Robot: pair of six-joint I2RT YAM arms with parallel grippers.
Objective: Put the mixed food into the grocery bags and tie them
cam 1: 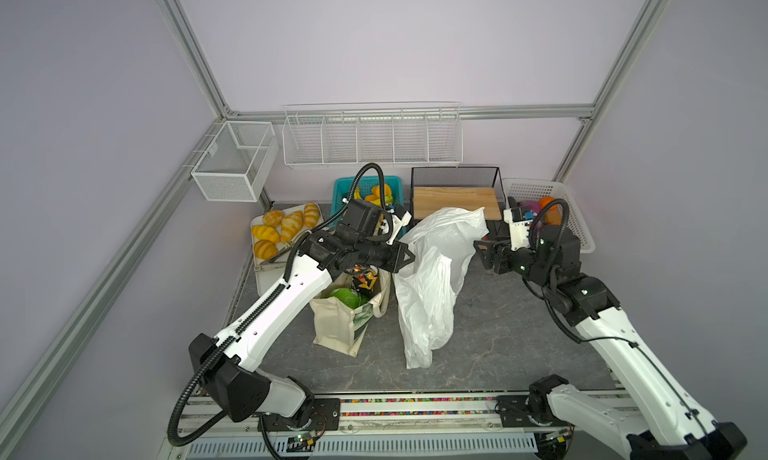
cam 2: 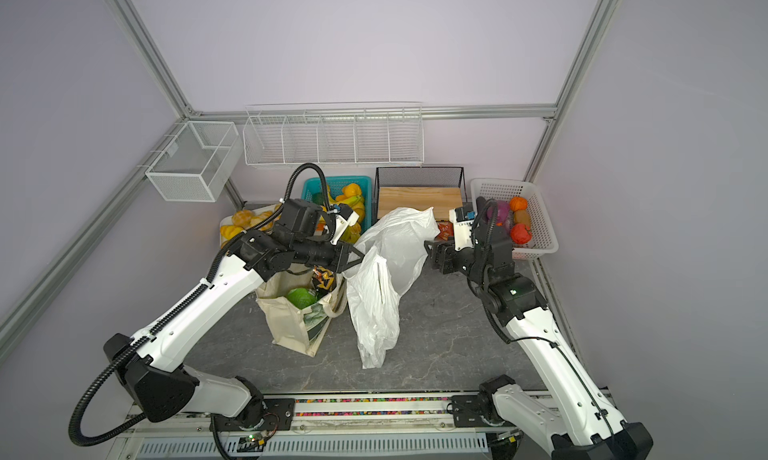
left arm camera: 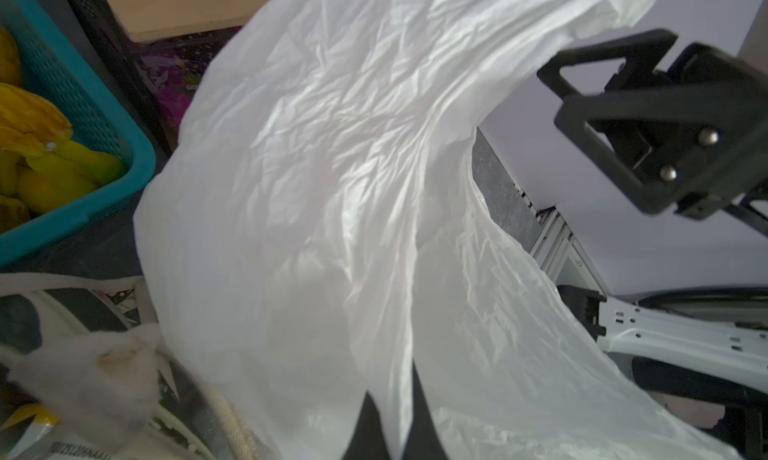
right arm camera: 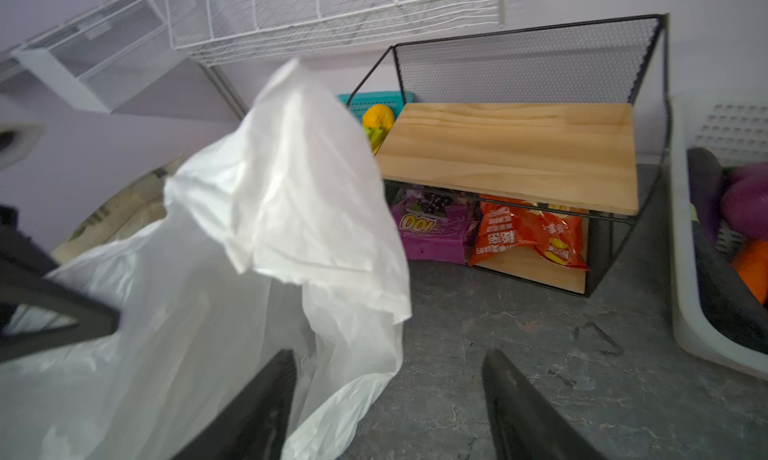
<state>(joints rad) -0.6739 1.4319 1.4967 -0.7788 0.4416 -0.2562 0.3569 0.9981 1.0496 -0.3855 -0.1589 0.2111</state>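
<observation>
Apparently mid-opening: left jaws clamp the plastic bag (cam 1: 432, 279) by its edge, right jaws stand apart alongside, next needing the opposite edge.

We see soft even light in both top views, faint shadows, bowed edges. We find white plastic bag (right arm camera: 286, 179) blurred in right wrist view, glossy in left.

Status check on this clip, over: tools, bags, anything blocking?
Left tool shut on plastic bag, holding it up. Right tool open beside it, empty. In tote: zigzag snack bag, green snack bag; nothing tied. Nothing in the way.
</observation>
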